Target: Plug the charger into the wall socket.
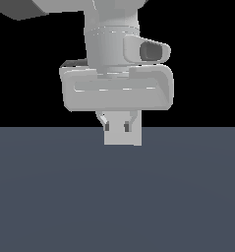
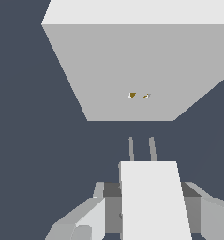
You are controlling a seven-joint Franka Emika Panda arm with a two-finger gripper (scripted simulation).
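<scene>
- Wrist view is the useful one right now. I've got the charger sitting between the jaws, a plain off-white block with a finger pressed up against each side. So the gripper is closed down to the block's width and has hold of it.
- Two thin grey prongs stick out of the charger's front end, side by side and parallel. That's the way it points: straight at the wall socket.
- The charger's long axis runs from the wrist toward the socket, in line with the prongs.
- The socket is a big flat light-grey plate, standing upright, with two tiny yellowish holes near its centre. The holes sit roughly in line with the prongs, a touch off to one side.
- The prong tips are clear of the plate. I can see dark counter between them and the plate, so it's not plugged in yet.
- The exterior view is less help. The hand fills the upper middle, the gripper hangs below it with the fingertips close together, and a pale block sits right behind them. Can't tell from there if that's charger or socket.
- The counter is plain slate blue.
</scene>
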